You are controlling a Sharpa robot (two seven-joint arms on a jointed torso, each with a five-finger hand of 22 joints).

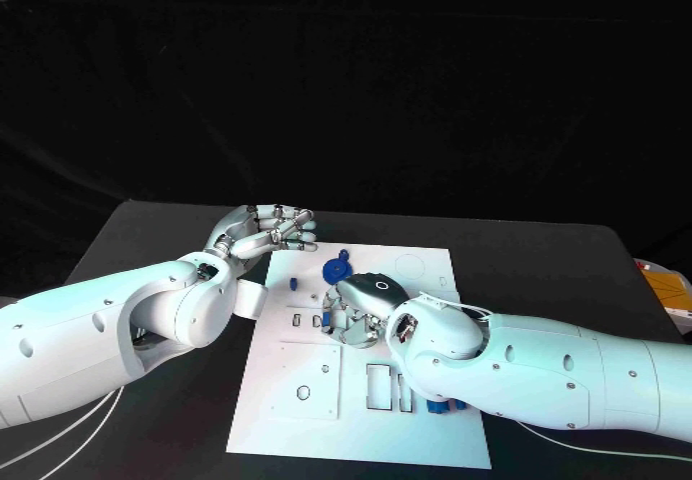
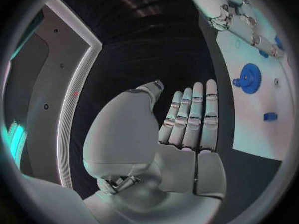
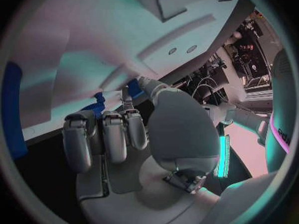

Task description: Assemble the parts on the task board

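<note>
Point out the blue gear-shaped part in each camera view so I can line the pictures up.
Head view: the blue gear lies on the task board, near its far edge, just ahead of the right hand.
Left wrist view: the gear sits on the white board, beyond the left hand.
Right wrist view: blue shapes show past the fingers, but I cannot tell whether any is the gear.
Shared landmark: the task board.

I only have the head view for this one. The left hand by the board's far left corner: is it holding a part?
Observer: No. In the left wrist view the left hand has its fingers straight and side by side, with nothing in the palm.
Operator: And the other one?
Observer: In the right wrist view the right hand has its fingers curled down. A blue part sits by the fingertips, but I cannot tell whether it is gripped.
</note>
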